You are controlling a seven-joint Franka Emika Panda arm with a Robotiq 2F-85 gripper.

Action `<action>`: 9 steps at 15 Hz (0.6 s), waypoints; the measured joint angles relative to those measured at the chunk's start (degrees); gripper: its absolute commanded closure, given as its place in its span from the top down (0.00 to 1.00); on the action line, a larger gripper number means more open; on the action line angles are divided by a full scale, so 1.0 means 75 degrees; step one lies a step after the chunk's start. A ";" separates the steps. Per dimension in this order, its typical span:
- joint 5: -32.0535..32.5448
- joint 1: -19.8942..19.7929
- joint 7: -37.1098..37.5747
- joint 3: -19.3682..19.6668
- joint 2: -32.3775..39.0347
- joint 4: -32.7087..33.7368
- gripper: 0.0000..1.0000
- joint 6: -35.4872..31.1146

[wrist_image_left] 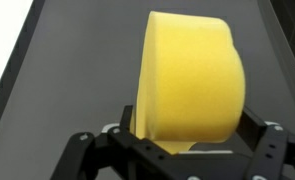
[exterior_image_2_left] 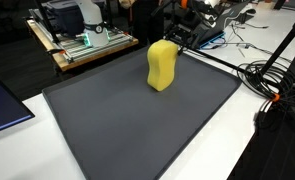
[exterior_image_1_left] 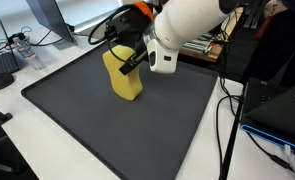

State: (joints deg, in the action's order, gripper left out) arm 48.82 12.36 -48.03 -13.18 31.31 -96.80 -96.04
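A tall yellow foam block (exterior_image_1_left: 124, 78) stands on a dark grey mat (exterior_image_1_left: 77, 110); it shows in both exterior views (exterior_image_2_left: 161, 66). My gripper (exterior_image_1_left: 133, 60) reaches its upper part from the side. In the wrist view the block (wrist_image_left: 187, 80) fills the gap between the two black fingers, and both fingers of the gripper (wrist_image_left: 190, 128) are wide open. The block's base still seems to rest on the mat (exterior_image_2_left: 117, 130). In an exterior view only a dark part of the gripper (exterior_image_2_left: 179, 42) shows behind the block.
The mat lies on a white table (exterior_image_1_left: 27, 150). Monitors and cables (exterior_image_1_left: 17, 50) stand at the far side. Loose black cables (exterior_image_2_left: 272, 80) lie beside the mat. A wooden cart with equipment (exterior_image_2_left: 82, 40) stands behind it, and a laptop (exterior_image_2_left: 2, 105) lies near the mat's corner.
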 measured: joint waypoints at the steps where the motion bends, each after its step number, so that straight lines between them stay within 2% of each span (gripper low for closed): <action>1: -0.0013 0.0016 0.0000 -0.0012 -0.0004 0.0007 1.00 0.0031; 9: -0.0661 0.0200 -0.0006 -0.0208 -0.0097 0.0342 1.00 0.0705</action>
State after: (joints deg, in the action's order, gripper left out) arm 43.86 13.86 -48.07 -14.74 30.59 -94.23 -90.75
